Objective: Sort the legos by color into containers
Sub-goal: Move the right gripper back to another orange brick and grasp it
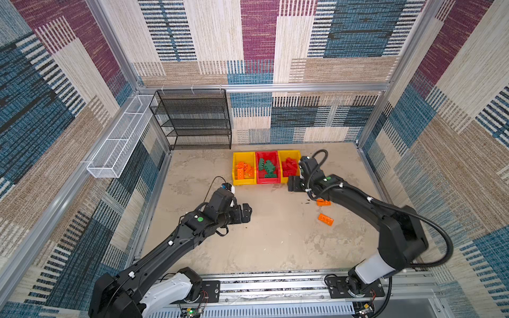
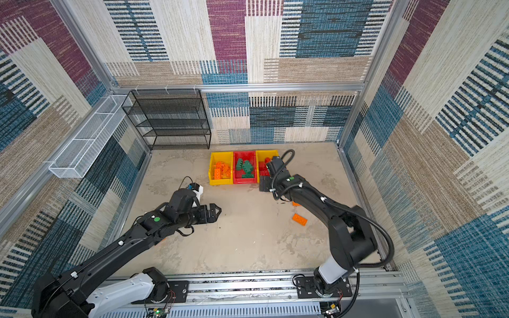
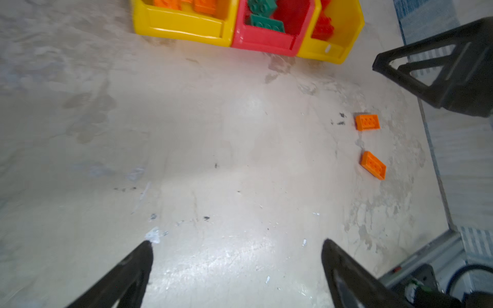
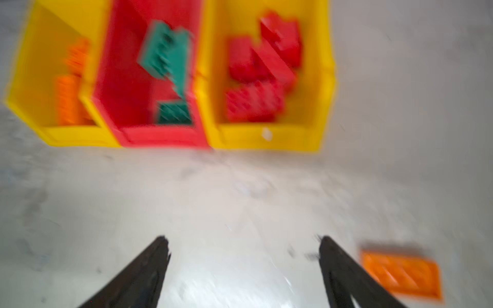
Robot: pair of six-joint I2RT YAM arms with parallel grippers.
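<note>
**A:** Where do the legos stand?

**B:** Most are in bins. The orange bricks [image 1: 243,169] lie in the left yellow bin [image 1: 243,182]. The green bricks [image 1: 267,166] are in the red bin [image 1: 268,180] in the middle, and the red bricks [image 1: 289,166] are in the right yellow bin [image 1: 287,152]. That is the order in both top views. The three bins stand in a row with their walls touching, toward the back of the bench [image 1: 275,242].

**A:** Anything loose?

**B:** Two orange pieces lie flat on the bench, in front of the row and off to the right. The near brick [image 1: 325,219] lies in the open at a slant. The far brick [image 1: 323,203] is partly hidden under the right arm in both top views, but the left wrist view shows it whole.

**A:** And the tools?

**B:** The right tool [image 4: 243,238] is open, jaws wide apart with nothing between them. It is over bare bench just in front of the right yellow bin. Its wrist view is blurred, and one of the loose pieces shows just beside a finger. The left tool [image 3: 237,244] is open and empty too, over the middle-left of the bench, well apart from the bins and the loose bricks.

**A:** And further out?

**B:** A black wire rack [image 1: 192,118] stands against the back wall, and a white wire basket [image 1: 118,143] hangs on the left wall.
</note>
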